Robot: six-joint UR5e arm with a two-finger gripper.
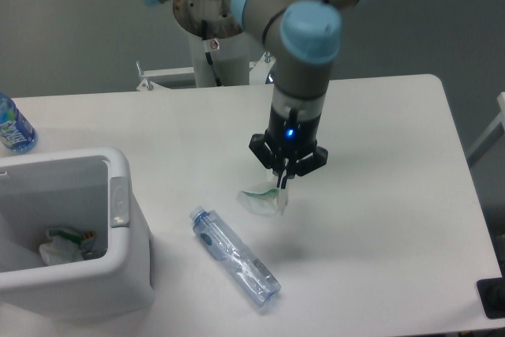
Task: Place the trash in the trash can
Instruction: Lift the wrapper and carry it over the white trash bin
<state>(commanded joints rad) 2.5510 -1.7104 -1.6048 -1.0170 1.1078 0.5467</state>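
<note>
My gripper [282, 183] is shut on a small crumpled white packet [263, 200] with a green streak, which hangs from the fingertips above the table; its shadow falls on the tabletop lower down. A clear crushed water bottle [234, 257] with a pale blue cap lies on the table in front of and to the left of the gripper. The white trash can [120, 204] stands at the left front corner, with crumpled scraps inside it.
A second bottle with a blue-green label [13, 125] stands at the far left edge of the white table [394, 195]. The arm's base column [213, 33] rises behind the table. A dark object [493, 296] sits at the right front edge.
</note>
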